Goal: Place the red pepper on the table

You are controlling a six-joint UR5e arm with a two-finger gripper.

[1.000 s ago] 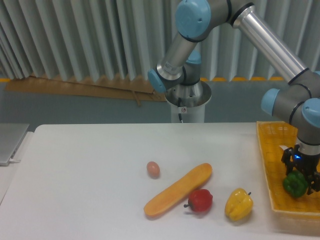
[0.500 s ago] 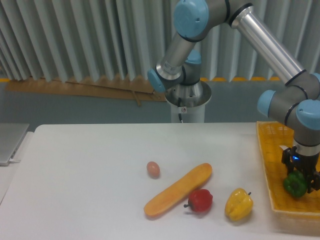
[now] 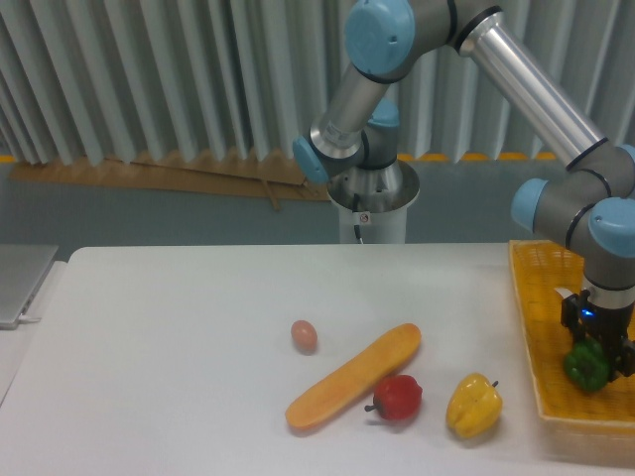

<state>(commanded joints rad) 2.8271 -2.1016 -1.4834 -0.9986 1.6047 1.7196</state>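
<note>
A: The tool (image 3: 593, 355) hangs over the yellow basket (image 3: 536, 327) at the right edge of the desk (image 3: 169, 347), and its fingers are pinching the green pepper (image 3: 586, 366). It holds this pepper just above the floor of the basket, or perhaps on it; I cannot tell which.

B: And the red pepper (image 3: 399, 396)?

A: It already lies on the desk, toward the front edge and a little right of the middle. It is small, shiny and red, with a short dark stem that points to the left. It touches the lower side of the long orange gourd (image 3: 354, 376), and the yellow pepper (image 3: 473, 405) is near it on the right, with a small gap between them. A small egg (image 3: 304, 335) lies further back, apart from the rest.

B: So what could go wrong from here?

A: I think the main risk is confusion. The tool grips the green pepper, not the red one, so the task's thing is not in hand at all. Also, if the tool comes to the red pepper, there is little room: one finger may push the gourd, or may knock the yellow pepper. The red pepper is round and smooth, so a push from the side could make it roll toward the front edge.
</note>
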